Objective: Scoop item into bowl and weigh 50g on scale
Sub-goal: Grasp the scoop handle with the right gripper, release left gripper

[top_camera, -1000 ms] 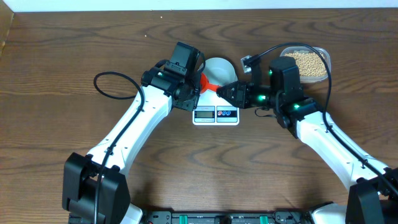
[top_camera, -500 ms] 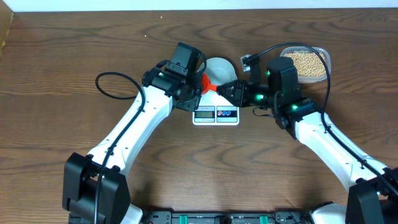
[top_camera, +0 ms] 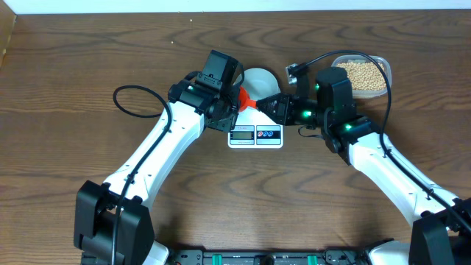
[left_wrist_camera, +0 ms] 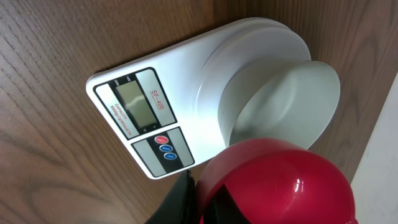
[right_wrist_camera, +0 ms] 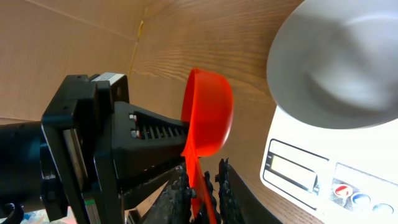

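Where the arms meet: scale (top_camera: pixel 255 135) flat on the table (top_camera: pixel 73 73), bowl (left_wrist_camera: pixel 280 99) on its round platform.
Spoon (right_wrist_camera: pixel 208 115): red, turned on edge, just beside the bowl's rim, over the scale's left edge.
Right gripper (right_wrist_camera: pixel 202 193): jaws closing on the spoon's handle.
Left gripper (top_camera: pixel 231 104): close against the scoop end; its jaws are together.
Beans (top_camera: pixel 364 75): in the clear tub (top_camera: pixel 388 73), right of the bowl, well apart from it.

The white bowl (left_wrist_camera: pixel 283 93) sits upright on the flat white scale (left_wrist_camera: pixel 186 87), tan beans (top_camera: pixel 362 73) well apart.
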